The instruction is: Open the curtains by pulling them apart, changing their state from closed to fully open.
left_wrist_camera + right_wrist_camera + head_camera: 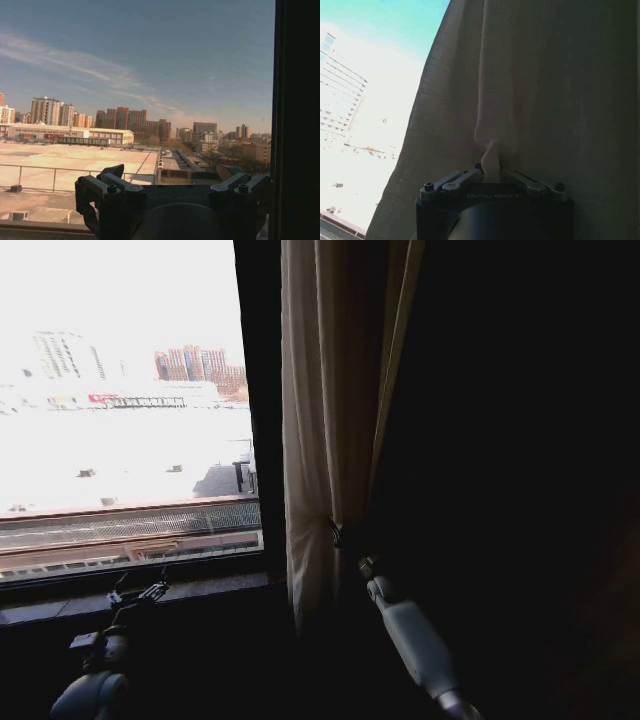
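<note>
A pale pleated curtain [310, 440] hangs gathered into a narrow bunch right of the bare window glass [120, 420]. My right gripper [338, 535] is shut on a fold of it at about sill height, and the cloth puckers where it is pinched. In the right wrist view the curtain [530, 90] bunches between the closed fingers of the right gripper [490, 169]. My left gripper [140, 592] sits low at the left in front of the sill, open and holding nothing. In the left wrist view the left gripper [172, 176] faces the uncovered glass.
A dark window frame post [258, 390] stands just left of the bunched curtain. A dark sill [150, 595] runs under the glass. Right of the curtain everything is in deep shadow [520, 490]. City roofs and buildings lie outside.
</note>
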Motion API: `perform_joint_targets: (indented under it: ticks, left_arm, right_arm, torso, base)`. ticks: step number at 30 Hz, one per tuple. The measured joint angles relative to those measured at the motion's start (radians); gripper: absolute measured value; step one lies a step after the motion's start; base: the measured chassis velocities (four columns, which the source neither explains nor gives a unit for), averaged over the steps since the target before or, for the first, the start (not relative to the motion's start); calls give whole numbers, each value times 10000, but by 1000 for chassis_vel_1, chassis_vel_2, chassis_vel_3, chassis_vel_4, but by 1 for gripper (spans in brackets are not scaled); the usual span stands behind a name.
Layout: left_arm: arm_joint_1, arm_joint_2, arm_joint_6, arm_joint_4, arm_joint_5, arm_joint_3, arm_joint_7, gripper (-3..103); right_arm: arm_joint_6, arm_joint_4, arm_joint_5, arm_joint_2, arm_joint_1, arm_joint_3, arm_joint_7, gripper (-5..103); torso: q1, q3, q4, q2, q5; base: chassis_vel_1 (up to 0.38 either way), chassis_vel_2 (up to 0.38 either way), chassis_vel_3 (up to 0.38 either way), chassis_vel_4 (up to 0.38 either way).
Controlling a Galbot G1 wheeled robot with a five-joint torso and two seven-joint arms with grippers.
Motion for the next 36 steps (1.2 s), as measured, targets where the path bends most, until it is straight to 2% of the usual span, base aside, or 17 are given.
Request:
perform_joint_targets:
  ticks: [3, 5, 9, 12, 14, 17, 20, 23, 26, 28, 36]
  left_arm:
    - [0, 0, 0, 0, 1, 0, 1, 100]
    - [0, 0, 0, 0, 1, 0, 1, 100]
    - [0, 0, 0, 0, 0, 0, 1, 100]
    - [0, 0, 0, 0, 0, 0, 2, 100]
    - [0, 0, 0, 0, 0, 0, 3, 100]
    - [0, 0, 0, 0, 0, 0, 3, 100]
    - [0, 0, 0, 0, 0, 0, 3, 100]
    - [0, 0, 0, 0, 1, 0, 3, 100]
    - [0, 0, 0, 0, 0, 0, 3, 100]
    - [0, 0, 0, 0, 0, 0, 3, 100]
    - [0, 0, 0, 0, 0, 0, 3, 100]
  right_arm:
    - [-2, -424, -1, 30, 322, -64, 103, 0]
    - [-85, -1111, -2, 33, 763, -68, 487, 0]
    - [-487, -1366, -56, -88, 989, 70, 1134, 0]
    - [-1018, -1423, -413, -308, 1048, 418, 2272, 0]
    - [-1077, -1423, -454, -338, 1046, 475, 2389, 0]
    - [-1455, -1446, -839, -713, 940, 1105, 3178, 0]
    - [-1628, -1445, -965, -897, 883, 1379, 3457, 0]
    - [-2000, -1389, -1294, -1283, 743, 1958, 4236, 0]
    - [-2153, -1356, -1429, -1429, 669, 2199, 4481, 0]
    - [-2403, -1288, -1658, -1651, 527, 2630, 4926, 0]
    - [-2599, -1170, -2010, -1968, 248, 3154, 5437, 0]
  torso:
    - [0, -1, -1, 1, -1]
    - [0, 0, 3, 1, -1]
    - [0, -1, 3, 0, -2]
    - [0, 0, -2, 0, 0]
    - [0, 0, -2, 0, 1]
    - [0, -1, 2, 1, 0]
    - [0, -1, 2, 1, -1]
    - [0, -2, 3, 0, 1]
    - [0, -2, 2, 1, 1]
    - [0, -1, 0, 1, 1]
    - [0, -1, -2, 0, -1]
  base:
    - [0, 0, 0, 0]
    - [0, 0, 0, 0]
    - [0, 0, 0, 0]
    - [0, 0, 0, 0]
    - [0, 0, 0, 0]
    - [0, 0, 0, 0]
    - [0, 0, 0, 0]
    - [0, 0, 0, 0]
    - [0, 0, 0, 0]
    - [0, 0, 0, 0]
    - [0, 0, 0, 0]
